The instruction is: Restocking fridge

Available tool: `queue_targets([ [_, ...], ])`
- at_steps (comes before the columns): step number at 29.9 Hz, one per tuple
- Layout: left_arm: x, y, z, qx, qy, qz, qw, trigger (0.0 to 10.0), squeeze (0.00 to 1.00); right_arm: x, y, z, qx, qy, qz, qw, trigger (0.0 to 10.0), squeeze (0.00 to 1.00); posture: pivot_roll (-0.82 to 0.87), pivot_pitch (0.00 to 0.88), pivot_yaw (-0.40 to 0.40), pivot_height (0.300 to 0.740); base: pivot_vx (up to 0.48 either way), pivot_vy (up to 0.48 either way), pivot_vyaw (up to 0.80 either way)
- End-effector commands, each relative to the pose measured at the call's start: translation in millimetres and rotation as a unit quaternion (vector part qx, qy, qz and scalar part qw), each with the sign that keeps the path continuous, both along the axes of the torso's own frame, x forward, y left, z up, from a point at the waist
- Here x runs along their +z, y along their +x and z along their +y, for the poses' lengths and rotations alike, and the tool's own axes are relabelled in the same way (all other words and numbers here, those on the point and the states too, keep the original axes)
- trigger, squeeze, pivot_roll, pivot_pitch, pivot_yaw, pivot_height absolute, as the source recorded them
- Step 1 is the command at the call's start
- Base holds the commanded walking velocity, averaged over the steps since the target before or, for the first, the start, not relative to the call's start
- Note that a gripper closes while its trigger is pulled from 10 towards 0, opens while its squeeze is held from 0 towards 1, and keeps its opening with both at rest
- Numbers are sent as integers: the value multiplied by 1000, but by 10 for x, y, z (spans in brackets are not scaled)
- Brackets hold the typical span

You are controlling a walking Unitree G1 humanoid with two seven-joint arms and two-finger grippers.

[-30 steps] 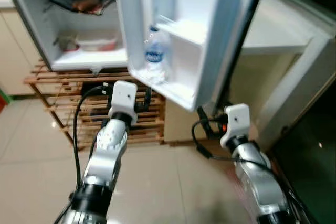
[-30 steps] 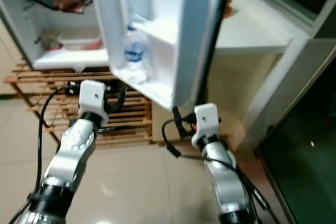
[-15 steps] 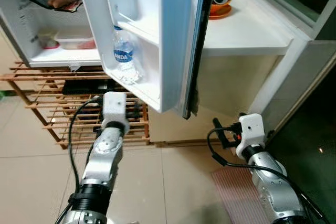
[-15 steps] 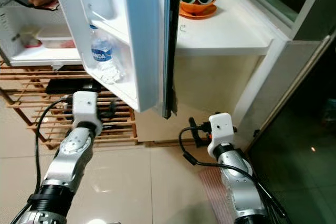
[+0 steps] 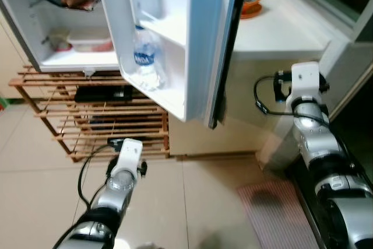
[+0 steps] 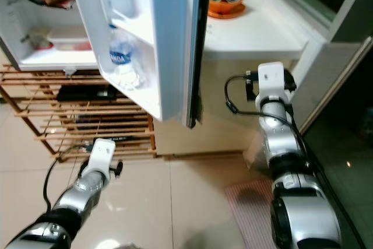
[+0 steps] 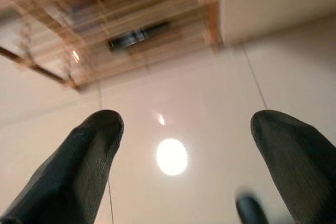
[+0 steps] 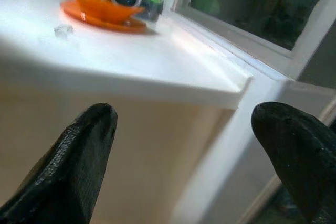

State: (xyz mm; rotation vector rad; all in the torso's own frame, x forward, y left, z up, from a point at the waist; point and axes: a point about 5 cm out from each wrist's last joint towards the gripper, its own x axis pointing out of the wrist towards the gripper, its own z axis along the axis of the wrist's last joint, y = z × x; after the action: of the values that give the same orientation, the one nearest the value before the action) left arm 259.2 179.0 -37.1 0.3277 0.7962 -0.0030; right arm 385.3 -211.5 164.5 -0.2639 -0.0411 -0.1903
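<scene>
1. Fridge top is cut off; its shelf items are blurred.
2. Water bottle stands in the open door's lower pocket; blue label unreadable.
3. My left pincer, low over floor, and my right pincer, raised toward counter, are both spread wide, empty.

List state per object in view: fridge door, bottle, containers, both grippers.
fridge door: swung open
water bottle: upright in the door's lower shelf, cap on
food tray: on the fridge's bottom shelf
orange plate: on the white counter, cups lying on it
left gripper: open, empty, low over the floor tiles
right gripper: open, empty, raised at the counter's edge
</scene>
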Motion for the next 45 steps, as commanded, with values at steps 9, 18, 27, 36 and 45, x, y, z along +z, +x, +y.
queue_targets([
  [9,-281,-390,133,-22,19,115,993,10000,0,122,134,627,131,159,-8,978,10000,0,-61,0,-10,740,0,0,0],
  [18,-309,-440,162,-11,9,121,993,10000,0,488,-227,1122,410,348,-9,843,10000,0,-69,0,-17,740,0,0,0],
  [27,-333,-453,31,-22,-39,116,992,10000,0,531,-1060,988,597,431,48,675,10000,0,-83,0,-18,740,0,0,0],
  [36,-106,-84,-220,-68,-80,43,994,10000,0,-25,-887,651,416,418,110,800,10000,0,-74,0,-14,740,0,0,0],
  [45,1178,796,-697,-104,-95,-342,929,10000,0,-672,-729,142,121,210,159,957,10000,0,-62,0,-29,740,0,0,0],
])
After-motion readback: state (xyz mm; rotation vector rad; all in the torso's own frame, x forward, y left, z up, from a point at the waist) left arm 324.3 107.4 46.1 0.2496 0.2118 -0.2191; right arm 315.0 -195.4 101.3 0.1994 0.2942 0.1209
